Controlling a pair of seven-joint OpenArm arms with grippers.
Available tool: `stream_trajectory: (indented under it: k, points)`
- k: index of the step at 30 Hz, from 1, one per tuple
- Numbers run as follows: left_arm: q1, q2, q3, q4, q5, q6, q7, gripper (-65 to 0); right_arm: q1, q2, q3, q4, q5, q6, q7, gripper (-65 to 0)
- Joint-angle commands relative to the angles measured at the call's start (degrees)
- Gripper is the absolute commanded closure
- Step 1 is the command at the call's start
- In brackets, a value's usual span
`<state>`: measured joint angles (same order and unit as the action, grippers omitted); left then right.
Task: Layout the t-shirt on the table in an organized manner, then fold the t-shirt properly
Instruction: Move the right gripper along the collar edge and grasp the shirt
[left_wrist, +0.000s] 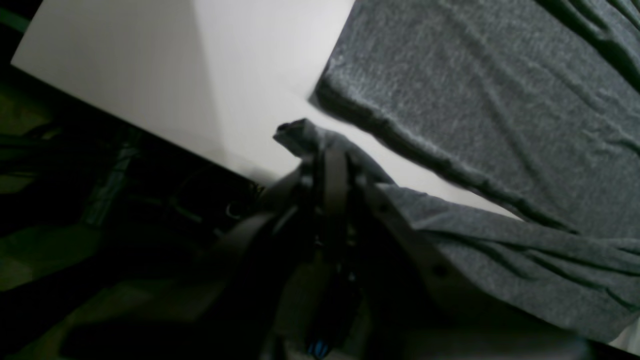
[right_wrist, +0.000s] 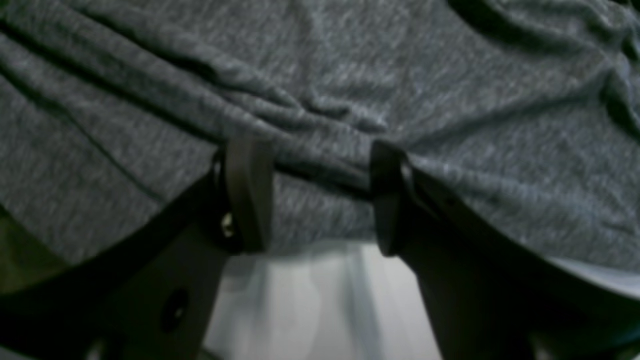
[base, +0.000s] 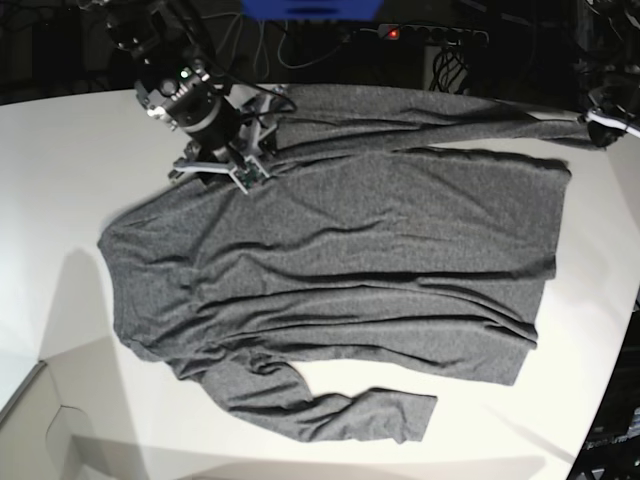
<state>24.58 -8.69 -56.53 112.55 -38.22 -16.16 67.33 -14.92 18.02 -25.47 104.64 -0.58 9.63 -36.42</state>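
Note:
The dark grey t-shirt (base: 340, 260) lies spread on the white table (base: 60, 160), collar end to the left and hem to the right. One long sleeve runs along the far edge, and the other is bent near the front. My left gripper (left_wrist: 322, 160) is shut on the far sleeve's cuff (left_wrist: 295, 132) near the table's far right edge. In the base view the left gripper (base: 598, 128) sits there. My right gripper (right_wrist: 317, 200) is open over the shirt at the far shoulder, with wrinkled fabric (right_wrist: 320, 115) below its fingers (right_wrist: 247, 195). From the base view the right gripper (base: 250, 150) is at the upper left.
The table's far edge (left_wrist: 125, 120) drops to a dark area with cables. A power strip with a red light (base: 395, 33) lies behind the table. The curved right edge (base: 615, 330) of the table is close to the shirt's hem.

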Motion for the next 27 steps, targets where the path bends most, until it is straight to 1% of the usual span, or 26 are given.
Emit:
stream_trajectory:
  k: [1,9,13,15,17,20,24,26,27]
  points:
    - [0.08,-0.76,-0.3,1.07,-0.51,-0.06,-0.65,-0.1,0.46,0.13,0.11,0.81,0.27,0.09,1.13,-31.4]
    - [-0.36,-0.76,-0.3,1.07,-0.51,-0.06,-0.65,-0.1,0.46,0.13,-0.06,0.11,0.27,0.17,1.13,-31.3]
    - [-0.97,-0.76,-0.3,1.07,-0.51,-0.06,-0.65,-0.1,1.51,0.13,-1.91,-1.65,0.27,0.17,1.13,-31.1]
    - [-1.06,-0.76,-0.3,1.07,-0.51,-0.06,-0.65,-0.1,1.69,0.48,-2.35,-1.91,0.27,0.17,1.13,-29.8]
    - [-1.06,-0.76,-0.3,1.07,-0.51,-0.06,-0.65,-0.1,1.86,0.66,-2.35,-1.91,0.27,0.17,1.13,-26.5]
    - [-1.06,-0.76,-0.3,1.07,-0.51,-0.06,-0.65,-0.1,2.13,0.66,-2.35,-1.91,0.27,0.17,1.13,-20.0]
    - [-1.06,-0.76,-0.3,1.07,-0.51,-0.06,-0.65,-0.1,2.13,0.92,-2.26,-1.91,0.27,0.17,1.13,-8.1]
    - [-1.06,-0.76,-0.3,1.07,-0.51,-0.06,-0.65,-0.1,2.13,0.92,-2.26,-2.0,0.27,0.17,1.13,-0.6]
    - [-1.06,-0.76,-0.3,1.07,-0.51,-0.06,-0.65,-0.1,2.13,0.92,-2.17,-2.0,0.27,0.17,1.13,0.0]
